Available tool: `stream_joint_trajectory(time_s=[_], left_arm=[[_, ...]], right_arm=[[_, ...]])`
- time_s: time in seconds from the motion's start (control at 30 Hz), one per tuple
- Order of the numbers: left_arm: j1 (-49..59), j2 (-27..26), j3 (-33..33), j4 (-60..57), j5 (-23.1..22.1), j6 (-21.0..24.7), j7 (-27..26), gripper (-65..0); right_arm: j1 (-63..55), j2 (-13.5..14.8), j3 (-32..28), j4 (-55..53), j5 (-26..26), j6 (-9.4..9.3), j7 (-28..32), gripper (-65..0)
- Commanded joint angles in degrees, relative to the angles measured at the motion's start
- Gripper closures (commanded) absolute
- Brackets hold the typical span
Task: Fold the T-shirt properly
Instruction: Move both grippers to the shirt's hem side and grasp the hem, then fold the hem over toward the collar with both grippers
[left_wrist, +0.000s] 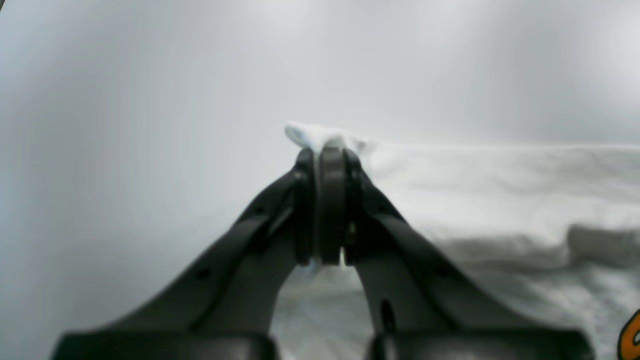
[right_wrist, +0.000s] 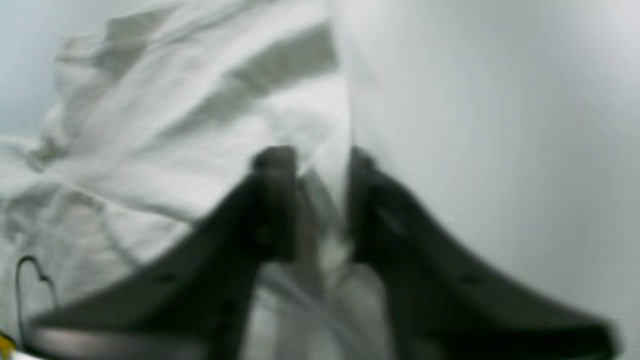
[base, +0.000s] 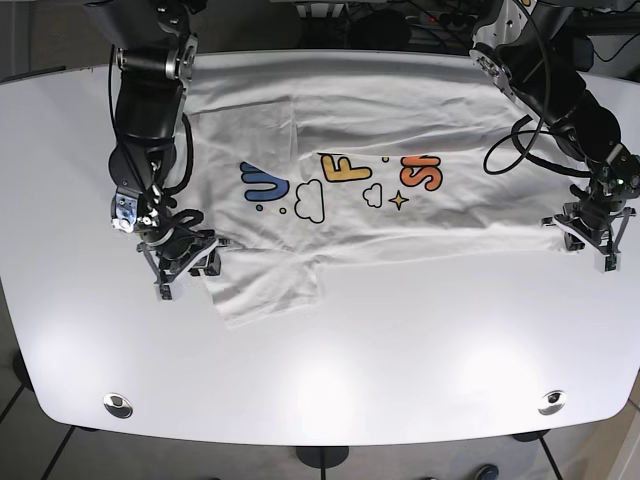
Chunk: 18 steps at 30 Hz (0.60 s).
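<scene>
Reading across the T-shirt (base: 400, 130) chest were coloured letters "U", "F", "S". Shirt lay spread on the white table (base: 400, 370), far half. Left gripper (left_wrist: 327, 150) was clenched on a white fabric corner at the right edge. Right gripper (right_wrist: 312, 165) straddled the near-left sleeve; grip too blurred to tell.

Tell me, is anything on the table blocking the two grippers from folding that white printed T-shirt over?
Nothing visible. The white printed T-shirt lies on a bare white table; the left gripper and right gripper are already at its edges.
</scene>
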<state>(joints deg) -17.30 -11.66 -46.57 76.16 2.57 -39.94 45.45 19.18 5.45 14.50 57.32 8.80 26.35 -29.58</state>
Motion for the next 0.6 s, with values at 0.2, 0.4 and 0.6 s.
stream_joint_trajectory(time_s=[0.2,0.4,0.6], left_arm=[[-1.6,-1.0,-0.2,1.2,-3.0,-0.1,-1.2,-0.4],[1.3,-1.4,-0.3,3.6,-12.6,-0.1,0.9,-0.4],[7.1,-1.3,-0.4,10.7,-15.8,-0.1,3.3,-0.4]], right_arm=[[-0.6,0.7,0.2,7.8,0.5,0.07,-0.4,-1.4],[-7.7,0.7,0.3,27.3,0.5,0.16,-8.2,-1.4],[-18.6,0.2,0.3,46.4,0.6,0.16,-14.2,-1.4]])
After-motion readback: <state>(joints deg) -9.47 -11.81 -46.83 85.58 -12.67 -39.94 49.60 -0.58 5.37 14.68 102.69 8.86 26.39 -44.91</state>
